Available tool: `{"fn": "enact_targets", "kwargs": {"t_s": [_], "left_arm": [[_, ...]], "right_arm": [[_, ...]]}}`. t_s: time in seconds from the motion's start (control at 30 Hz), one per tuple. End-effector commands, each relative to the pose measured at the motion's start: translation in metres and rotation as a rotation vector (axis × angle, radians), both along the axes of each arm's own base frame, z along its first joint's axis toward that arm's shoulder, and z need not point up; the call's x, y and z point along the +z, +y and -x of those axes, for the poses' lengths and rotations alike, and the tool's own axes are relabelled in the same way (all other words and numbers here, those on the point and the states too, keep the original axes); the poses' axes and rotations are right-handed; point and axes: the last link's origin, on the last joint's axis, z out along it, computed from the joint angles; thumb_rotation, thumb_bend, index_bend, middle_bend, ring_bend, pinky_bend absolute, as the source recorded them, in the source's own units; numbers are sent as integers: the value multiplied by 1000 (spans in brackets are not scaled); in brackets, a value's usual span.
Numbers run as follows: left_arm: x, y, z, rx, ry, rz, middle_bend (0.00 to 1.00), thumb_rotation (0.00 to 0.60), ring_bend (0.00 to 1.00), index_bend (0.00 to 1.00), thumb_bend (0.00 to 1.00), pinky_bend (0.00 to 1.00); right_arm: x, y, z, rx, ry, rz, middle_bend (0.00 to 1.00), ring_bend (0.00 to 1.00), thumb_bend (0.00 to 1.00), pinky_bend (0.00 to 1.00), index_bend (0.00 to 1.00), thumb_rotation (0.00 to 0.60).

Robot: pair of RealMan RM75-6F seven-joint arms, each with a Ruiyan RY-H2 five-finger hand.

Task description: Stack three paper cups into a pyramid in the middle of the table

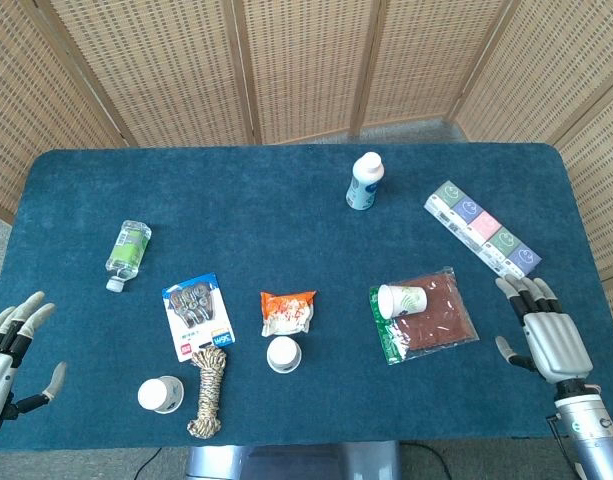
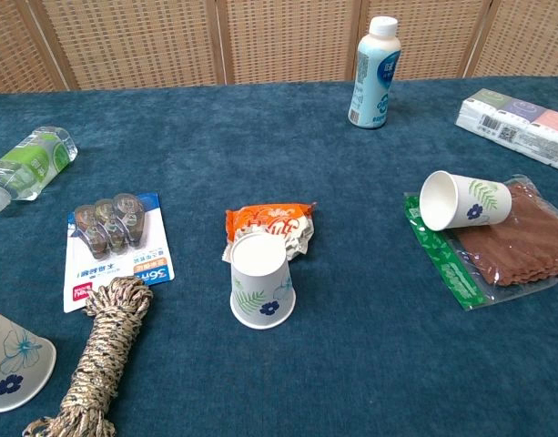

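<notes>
Near the front middle of the table (image 1: pixel 286 190) stands our centre cup (image 2: pixel 262 289), upside down, touching the front edge of an orange snack packet (image 2: pixel 271 224). The left cup (image 1: pixel 160 393) is also inverted, close to the front edge and just beside a coil of braided rope (image 1: pixel 208 393). The right cup (image 2: pixel 464 202) lies on its side, mouth towards our left, resting on the green-edged bag of brown cloth (image 1: pixel 428 317). None of the three is stacked, so we judge the task at its start. Our left hand (image 1: pixel 14 355) hovers by the left edge with fingers spread and nothing in them; our right hand (image 1: pixel 542 330) sits at the right edge, fingers straight and together-ish but apart from any object, also empty. To do the first step well, we would bring the left cup in beside the centre one so the two rims nearly touch, gripping around the wall lightly since paper crushes, and keeping clear of the rope. The tipped cup needs more care: we should grasp it across its body, turn it mouth-down, and set it squarely over the seam between the base pair. It may roll off the slick bag if nudged. Farther out lie a blue card of correction tapes, a fallen water bottle (image 1: pixel 127 253), an upright white bottle (image 1: pixel 364 182) and a long tissue pack (image 1: pixel 482 228).
</notes>
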Motion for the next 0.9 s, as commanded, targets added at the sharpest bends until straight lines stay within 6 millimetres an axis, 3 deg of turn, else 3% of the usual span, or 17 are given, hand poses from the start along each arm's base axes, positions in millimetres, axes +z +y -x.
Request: {"fn": "enact_targets", "kwargs": {"t_s": [0.03, 0.2, 0.43, 0.9], "left_arm": [[-1, 1, 0, 1, 0, 7, 0, 375, 0, 62, 506, 0], [-3, 2, -3, -10, -4, 11, 0, 367, 0, 62, 506, 0], [-1, 5, -13, -50, -17, 8, 0, 369, 0, 61, 506, 0], [4, 9, -25, -79, -15, 22, 0, 365, 0, 62, 506, 0]], "right_arm": [[-1, 0, 1, -6, -4, -1, 0, 0, 401, 0, 0, 600], [-4, 1, 2, -8, -4, -12, 0, 0, 399, 0, 0, 600], [-12, -3, -13, 36, 12, -46, 0, 0, 395, 0, 0, 600], [-56, -35, -59, 64, 122, -105, 0, 0, 395, 0, 0, 600]]}}
